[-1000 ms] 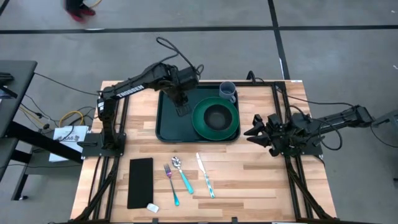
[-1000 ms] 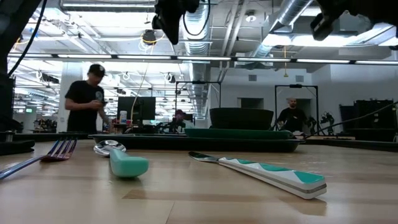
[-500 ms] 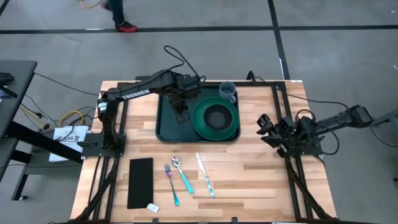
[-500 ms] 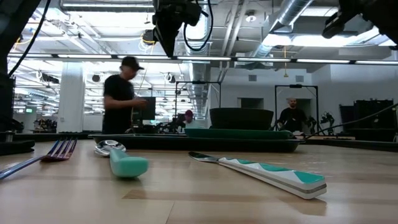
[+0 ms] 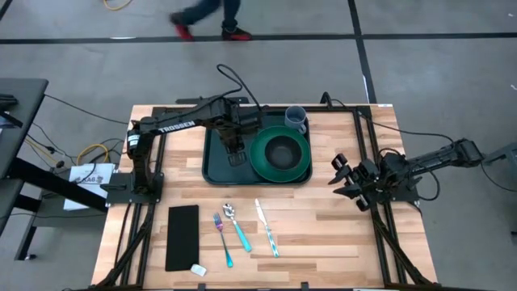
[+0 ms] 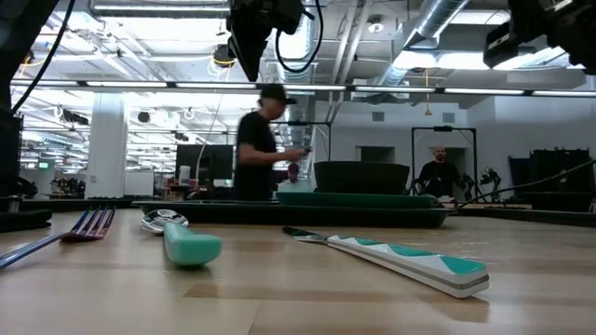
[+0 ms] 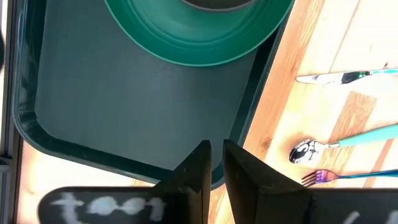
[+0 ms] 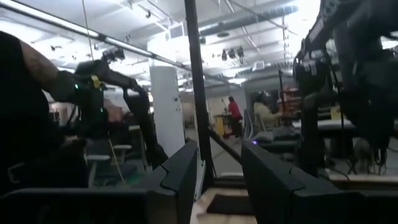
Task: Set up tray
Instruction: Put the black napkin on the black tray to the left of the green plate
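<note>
— Pale wooden slats make up the table top (image 5: 323,234), which stands on a grey concrete floor. What sits on it?

— At the far side, the large dark green rectangular plastic tray with rounded corners and a raised rim (image 5: 214,158). A round green plate (image 5: 279,153) with a dark bowl (image 5: 280,149) in it fills the tray's right half, and a grey cup (image 5: 296,118) stands at its far right corner.

— And the near side?

— A narrow black rectangular napkin (image 5: 182,236) lies near the left; beside it lie a fork (image 5: 223,238), a teal-handled spoon (image 5: 237,227) and a teal-and-white-handled knife (image 5: 267,228) — all on bare wood, apart from the tray.

— Where are the arms?

— The left gripper (image 5: 236,153) hangs above the tray's bare left half, its fingers nearly together with only a slim gap between them, holding nothing. The right gripper (image 5: 341,177) is above the table's right part, off the tray, with its fingers apart and empty.

— Anyone about?

— A person in dark clothes and a cap (image 6: 262,141) is beyond the table's far edge.
</note>
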Available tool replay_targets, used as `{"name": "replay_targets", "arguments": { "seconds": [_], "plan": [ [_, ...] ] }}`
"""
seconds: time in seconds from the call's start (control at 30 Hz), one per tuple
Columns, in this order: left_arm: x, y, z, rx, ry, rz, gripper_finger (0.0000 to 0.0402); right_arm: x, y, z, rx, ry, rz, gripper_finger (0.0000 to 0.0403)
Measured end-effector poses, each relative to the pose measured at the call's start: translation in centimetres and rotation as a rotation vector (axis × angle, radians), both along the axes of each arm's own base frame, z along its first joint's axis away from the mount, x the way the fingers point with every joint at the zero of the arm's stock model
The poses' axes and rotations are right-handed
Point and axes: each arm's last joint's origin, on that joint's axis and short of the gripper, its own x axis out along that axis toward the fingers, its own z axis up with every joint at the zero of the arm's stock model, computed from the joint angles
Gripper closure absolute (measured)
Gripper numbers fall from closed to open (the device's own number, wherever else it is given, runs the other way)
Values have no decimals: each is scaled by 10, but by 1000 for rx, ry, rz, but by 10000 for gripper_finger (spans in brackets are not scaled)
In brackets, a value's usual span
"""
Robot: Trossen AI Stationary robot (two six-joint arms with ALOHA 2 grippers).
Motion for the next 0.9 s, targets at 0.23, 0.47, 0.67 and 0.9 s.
{"name": "replay_targets", "arguments": {
  "seconds": [0.23, 0.47, 0.67, 0.9],
  "plan": [
    [0, -1, 0, -6, -2, 31, 372, -12, -2, -3, -13, 37, -2, 285],
    [0, -3, 0, -14, -3, 62, 372, -23, -5, -6, -5, 62, -2, 285],
    [-2, -11, -1, -87, 30, 76, 372, -24, -6, -23, -24, 220, -44, 285],
    [-1, -19, -1, -94, 26, 65, 372, -22, -9, -34, -36, 338, -167, 285]
  ]
}}
